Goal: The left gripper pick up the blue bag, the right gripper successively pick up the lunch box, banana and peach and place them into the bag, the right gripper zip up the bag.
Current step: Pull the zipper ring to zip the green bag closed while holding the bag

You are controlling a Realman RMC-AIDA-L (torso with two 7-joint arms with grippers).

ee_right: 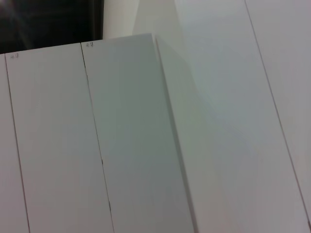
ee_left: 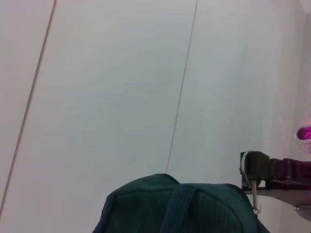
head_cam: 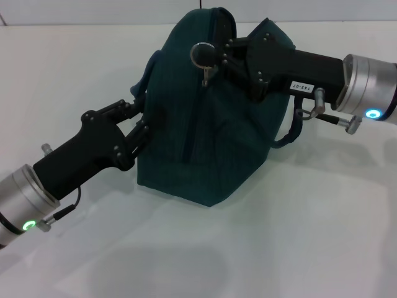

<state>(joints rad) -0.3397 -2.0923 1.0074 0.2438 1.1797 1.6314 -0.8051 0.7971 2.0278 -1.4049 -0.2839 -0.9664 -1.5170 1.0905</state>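
The blue bag [head_cam: 198,124] stands upright on the white table [head_cam: 279,248], near the centre. The left gripper [head_cam: 144,127] is at the bag's left side, its fingers closing on the fabric there. The right gripper [head_cam: 214,57] is at the top of the bag, on the far right, its fingers clenched on the metal zipper ring [head_cam: 200,54]. In the left wrist view, the ring [ee_left: 249,170] hangs above the bag top [ee_left: 180,204].

Matte black left gripper [head_cam: 144,129] and right gripper [head_cam: 218,54] housings, studded with small screws, join brushed silver wrist cylinders lit by green and blue-green rings. A white label reading "143-07" marks the right housing; thin black cables loop beneath both wrists.
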